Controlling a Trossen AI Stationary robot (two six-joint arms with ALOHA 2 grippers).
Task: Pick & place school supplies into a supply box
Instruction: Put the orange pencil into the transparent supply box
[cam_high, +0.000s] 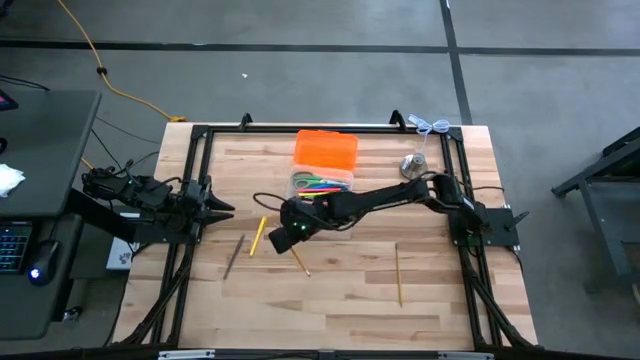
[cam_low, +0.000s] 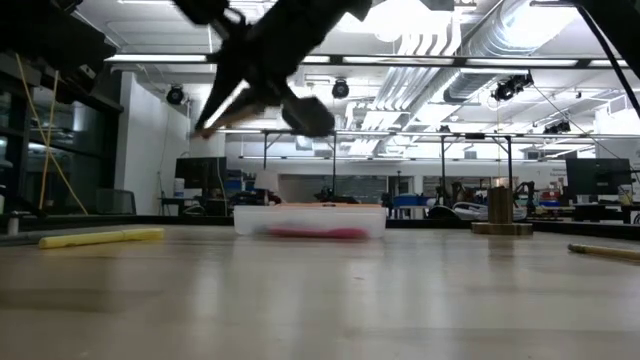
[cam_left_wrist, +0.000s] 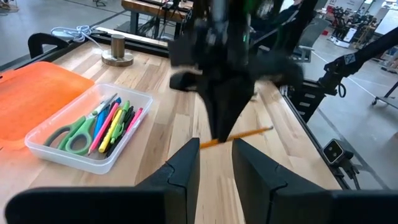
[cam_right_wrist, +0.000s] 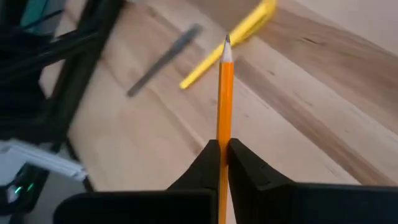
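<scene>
1. High view: the right gripper (cam_high: 291, 236) is reached out over the middle of the light wooden table (cam_high: 430, 290), pinched shut on a thin orange pencil (cam_high: 300, 262) that sticks out toward the table's front. The clear plastic supply box with the bright orange lid (cam_high: 322, 183) sits just behind it, already holding some pens and the green-handled scissors. The left gripper (cam_high: 222, 208) waits at the left edge, fingers parted, holding nothing.

2. Low view: the pencil hangs tilted, well above the tabletop. A yellow marker (cam_low: 101, 238) lies off to one side. My worry: the box walls look low, so a long tilted pencil could catch the rim and roll out.

3. Left wrist view: the box is fairly full (scissors (cam_left_wrist: 73, 133) take up lots of room), so the pencil might end up propped on the pile.

4. Right wrist view: the fingers grip the pencil along its length, tip forward. The hold looks narrow, so I'd guess a fast swing could twist it loose. A grey pencil (cam_right_wrist: 164, 60) also waits on the table.
</scene>
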